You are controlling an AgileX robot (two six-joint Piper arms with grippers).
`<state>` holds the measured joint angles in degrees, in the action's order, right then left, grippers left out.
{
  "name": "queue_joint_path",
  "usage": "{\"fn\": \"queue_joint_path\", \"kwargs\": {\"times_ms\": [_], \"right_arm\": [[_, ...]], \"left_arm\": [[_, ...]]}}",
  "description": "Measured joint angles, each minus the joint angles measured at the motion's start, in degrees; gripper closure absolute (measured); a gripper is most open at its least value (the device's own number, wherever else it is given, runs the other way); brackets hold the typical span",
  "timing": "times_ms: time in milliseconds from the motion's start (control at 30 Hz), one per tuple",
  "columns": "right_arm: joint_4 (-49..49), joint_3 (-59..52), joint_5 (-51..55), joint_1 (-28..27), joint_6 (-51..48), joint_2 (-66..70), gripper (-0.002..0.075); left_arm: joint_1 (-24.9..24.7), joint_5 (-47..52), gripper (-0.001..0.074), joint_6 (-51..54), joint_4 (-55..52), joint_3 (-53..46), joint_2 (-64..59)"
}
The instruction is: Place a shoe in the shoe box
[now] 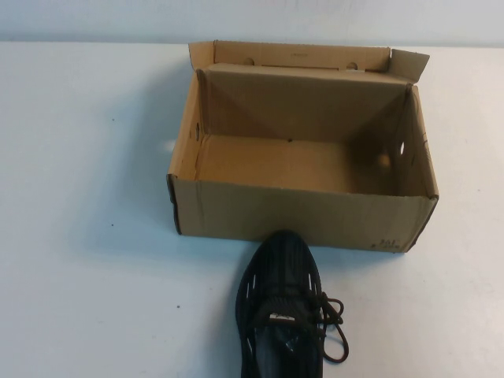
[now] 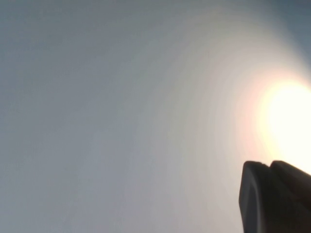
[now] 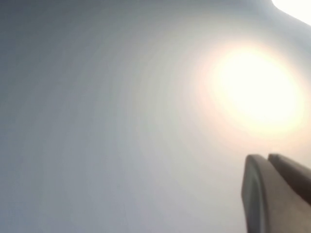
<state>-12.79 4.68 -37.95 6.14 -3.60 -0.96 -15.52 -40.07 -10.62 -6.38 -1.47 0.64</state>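
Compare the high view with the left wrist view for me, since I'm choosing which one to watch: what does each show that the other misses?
Only the high view shows the open, empty box and the shoe on the table, toe touching or nearly touching the box's near wall, laces trailing to the robot's right. No arm appears there. Only the left wrist view shows the left gripper, jaws shut, against a bare pale surface with glare. They share nothing identifiable. The right gripper, also shut, shows only in its own view.
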Motion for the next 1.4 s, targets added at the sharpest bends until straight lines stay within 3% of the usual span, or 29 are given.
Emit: {"fn": "queue_joint_path", "kwargs": {"times_ms": [100,267,367,600,833,933,1033,1200,1400], "right_arm": [[0.0,7.0,4.1,0.0,0.0,0.0,0.0742],[0.0,19.7,14.1,0.0,0.1,4.7,0.0742],[0.0,26.8,25.3,0.0,1.1,10.2,0.0742],[-2.0,40.0,56.6,0.0,4.1,26.0,0.0743],[-10.4,41.1,63.9,0.0,3.6,33.4,0.0742],[-13.3,41.3,66.5,0.5,-0.2,34.4,0.0742],[-16.8,42.6,70.0,2.8,-11.8,37.5,0.0742],[-20.9,52.2,84.2,8.9,-26.3,48.5,0.0742],[-15.5,65.6,98.5,17.3,-29.0,63.1,0.0742]], "left_arm": [[0.0,-3.1,0.0736,-1.8,0.0,0.6,0.1],[0.0,1.9,0.0736,-2.5,0.0,7.7,0.1],[0.0,9.8,0.0736,-2.6,-0.2,13.1,0.2],[0.0,39.3,0.0736,-2.6,-0.4,22.7,0.2],[0.0,44.8,0.0736,-2.6,-0.9,22.8,0.2],[0.0,45.0,0.0736,-3.3,0.0,22.8,0.2],[0.0,46.8,0.0736,-4.8,1.8,22.8,0.2],[0.0,54.1,0.0736,-5.3,5.5,22.8,0.2],[0.0,56.2,0.0736,-5.4,5.8,22.8,0.2]]}}
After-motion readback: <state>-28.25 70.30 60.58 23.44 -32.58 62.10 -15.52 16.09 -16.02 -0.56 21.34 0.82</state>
